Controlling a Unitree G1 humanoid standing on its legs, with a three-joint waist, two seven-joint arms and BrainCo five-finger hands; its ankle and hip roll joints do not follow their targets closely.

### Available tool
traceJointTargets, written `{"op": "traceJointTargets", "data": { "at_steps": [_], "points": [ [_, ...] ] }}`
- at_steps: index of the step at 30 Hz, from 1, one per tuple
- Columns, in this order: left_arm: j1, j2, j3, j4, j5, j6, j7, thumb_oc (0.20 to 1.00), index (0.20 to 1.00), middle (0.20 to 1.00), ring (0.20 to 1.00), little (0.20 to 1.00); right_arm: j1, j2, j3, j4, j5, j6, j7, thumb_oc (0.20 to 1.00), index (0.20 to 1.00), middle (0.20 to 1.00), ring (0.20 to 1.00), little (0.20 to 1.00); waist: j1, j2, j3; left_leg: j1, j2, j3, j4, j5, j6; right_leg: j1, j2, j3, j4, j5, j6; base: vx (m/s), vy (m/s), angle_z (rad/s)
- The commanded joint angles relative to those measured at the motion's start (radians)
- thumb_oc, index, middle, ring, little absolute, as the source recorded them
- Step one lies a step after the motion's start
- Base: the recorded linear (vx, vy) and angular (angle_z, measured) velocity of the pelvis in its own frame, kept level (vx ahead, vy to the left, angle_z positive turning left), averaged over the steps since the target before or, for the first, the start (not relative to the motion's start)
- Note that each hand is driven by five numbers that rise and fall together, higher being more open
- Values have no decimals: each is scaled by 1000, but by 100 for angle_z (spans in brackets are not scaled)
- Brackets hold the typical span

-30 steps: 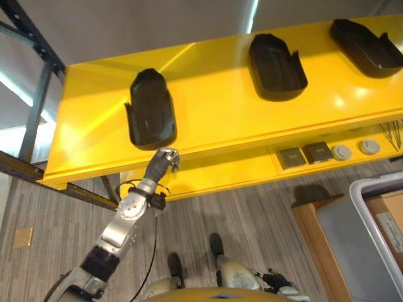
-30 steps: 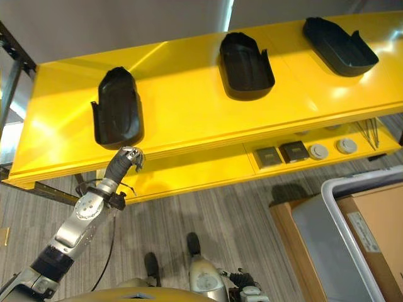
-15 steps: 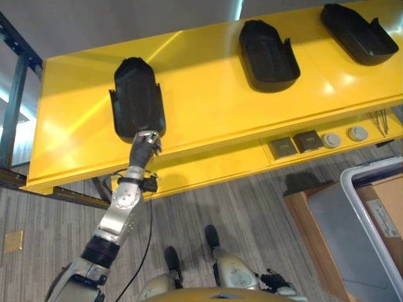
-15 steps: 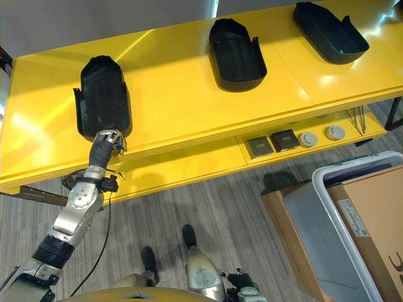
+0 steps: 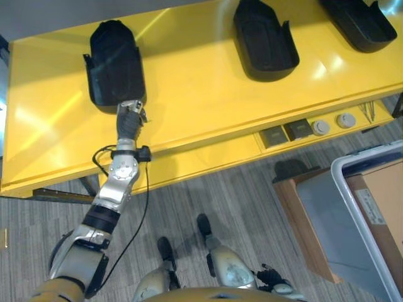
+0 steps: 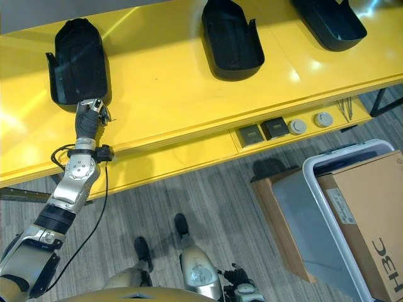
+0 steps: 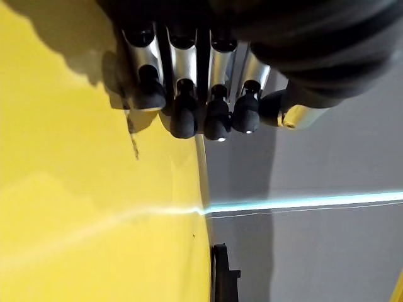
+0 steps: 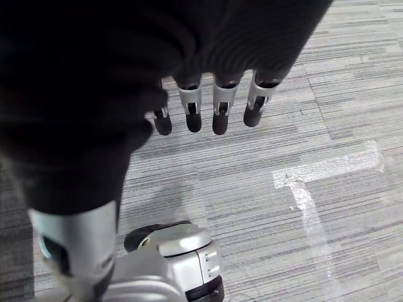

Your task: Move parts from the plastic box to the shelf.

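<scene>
Three black moulded parts lie on the yellow shelf (image 5: 201, 94): a left part (image 5: 113, 63), a middle part (image 5: 264, 38) and a right part (image 5: 359, 22). My left hand (image 5: 129, 116) reaches up over the shelf's front edge and sits at the near end of the left part, fingertips against or just short of it. In the left wrist view its fingers (image 7: 182, 94) are curled shut above the yellow surface with nothing in them. My right hand (image 8: 187, 100) hangs over the grey floor, fingers relaxed and empty. The plastic box (image 6: 315, 182) stands at the lower right.
A cardboard carton (image 6: 365, 207) sits inside the plastic box, which rests on a brown stand (image 6: 277, 220). On the lower yellow shelf lie two dark square pieces (image 5: 274, 135) and two round discs (image 5: 321, 127). Grey carpet lies in front of the shelf.
The whole picture has shifted, so the camera moved. My left arm has stretched further up, bringing the hand from the shelf's front edge to the near end of the left part.
</scene>
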Motion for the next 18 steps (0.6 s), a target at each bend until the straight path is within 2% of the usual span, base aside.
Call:
{"op": "traceJointTargets", "data": {
  "at_steps": [1,6,11,14,15,16,17,18],
  "points": [
    [-16,34,-1,-1,36,-47,7,200,200,200,200,200,1,23,32,17,17,-6,-16,1000,1000,1000,1000,1000,-6,-14,-36,19,91,-63,-7,-17,-69,22,-53,24,28,-76,71,0,0,0],
    [51,24,-5,-96,45,-50,-40,200,200,200,200,200,7,24,20,23,16,-4,-17,1000,1000,1000,1000,1000,3,-15,-38,38,94,-67,-7,-22,-69,47,-51,19,25,-84,68,6,-2,0],
    [284,39,3,-284,109,-54,-127,200,200,200,200,200,8,26,-16,26,21,1,-14,1000,1000,1000,1000,1000,47,-18,-67,93,92,-90,-7,-40,-64,122,-57,-13,25,-109,66,49,-8,5],
    [386,49,5,-332,167,-57,-119,200,200,200,200,200,9,35,-13,27,15,1,-18,1000,1000,1000,1000,1000,76,-28,-94,132,91,-116,-7,-49,-62,172,-60,-46,37,-131,66,27,-12,32],
    [426,65,-4,-327,208,-55,-113,489,489,489,489,489,3,36,-13,27,13,2,-26,1000,1000,1000,1000,1000,89,-32,-98,143,91,-127,-7,-49,-61,186,-60,-56,47,-141,63,-20,-4,28],
    [463,87,-13,-308,255,-47,-109,887,887,887,887,887,0,38,-13,26,15,-1,-29,1000,1000,1000,1000,1000,100,-37,-106,155,90,-137,-7,-50,-59,201,-60,-66,55,-150,63,-24,1,43],
    [465,88,-14,-308,256,-48,-108,1000,1000,1000,1000,1000,2,39,-13,26,15,-1,-29,1000,1000,1000,1000,1000,99,-38,-105,157,90,-138,-7,-51,-59,203,-60,-67,55,-152,63,-21,6,46],
    [523,124,-21,-260,328,-27,-108,1000,1000,1000,1000,1000,-8,38,-24,26,29,-5,-41,1000,1000,1000,1000,1000,120,-48,-122,174,87,-156,-4,-54,-56,231,-62,-83,64,-165,62,-48,-3,44]
  ]
}}
